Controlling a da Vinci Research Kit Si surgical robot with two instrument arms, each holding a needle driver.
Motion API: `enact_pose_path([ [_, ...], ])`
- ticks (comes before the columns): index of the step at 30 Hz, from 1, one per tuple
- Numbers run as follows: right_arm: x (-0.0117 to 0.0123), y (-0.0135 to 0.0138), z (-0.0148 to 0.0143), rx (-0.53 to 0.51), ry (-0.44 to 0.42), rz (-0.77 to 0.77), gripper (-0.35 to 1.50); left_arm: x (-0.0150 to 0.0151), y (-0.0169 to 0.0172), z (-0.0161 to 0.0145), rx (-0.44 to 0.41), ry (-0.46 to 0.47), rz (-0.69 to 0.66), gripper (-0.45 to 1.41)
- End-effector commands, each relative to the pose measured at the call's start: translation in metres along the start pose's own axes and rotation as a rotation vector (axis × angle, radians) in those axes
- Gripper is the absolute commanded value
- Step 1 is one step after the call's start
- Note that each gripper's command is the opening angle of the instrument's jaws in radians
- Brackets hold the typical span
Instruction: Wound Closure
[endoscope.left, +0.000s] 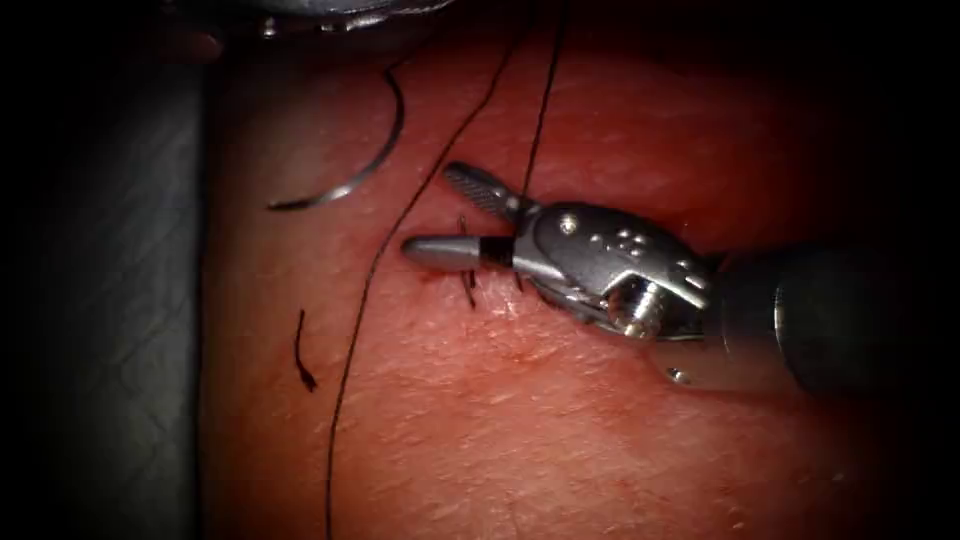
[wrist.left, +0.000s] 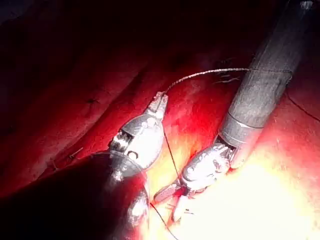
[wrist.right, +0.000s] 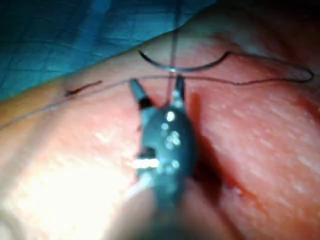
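My right tool (endoscope.left: 455, 215) gapes at the cut, a thread (endoscope.left: 540, 110) in its crotch. The needle (endoscope.left: 365, 160) lies free at ten o'clock; my left tool (wrist.left: 159, 102) pinches thread.

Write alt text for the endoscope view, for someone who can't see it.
The right tool, its jaws open and holding nothing, rests over the stitched cut in the tissue. The curved needle lies loose on the tissue to the left, with thread trailing past it.
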Motion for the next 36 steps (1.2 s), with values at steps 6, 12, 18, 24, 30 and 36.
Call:
enact_pose_path([
  [6,-0.0005,-0.0007,0.0000,-0.038,-0.023,-0.010,-0.35,-0.0004,0.0003,0.0007,-0.003,0.001,0.003,-0.45],
  [12,-0.0005,-0.0008,-0.0002,-0.056,-0.034,-0.033,-0.35,-0.0002,0.0004,0.0005,-0.005,0.003,0.003,-0.45],
  [18,-0.0004,-0.0009,-0.0018,-0.042,-0.023,-0.032,0.79,-0.0001,0.0004,-0.0007,-0.010,0.003,0.004,-0.45],
  [24,0.0001,0.0002,-0.0059,-0.067,0.010,-0.051,0.96,-0.0006,0.0011,-0.0028,-0.013,-0.010,0.013,-0.45],
  [30,-0.0007,0.0022,-0.0112,-0.100,0.010,-0.087,0.95,-0.0026,0.0031,-0.0070,-0.012,-0.047,0.041,-0.45],
  [36,-0.0016,0.0037,-0.0146,-0.133,0.007,-0.086,0.89,-0.0055,0.0045,-0.0115,-0.025,-0.075,0.072,-0.45],
])
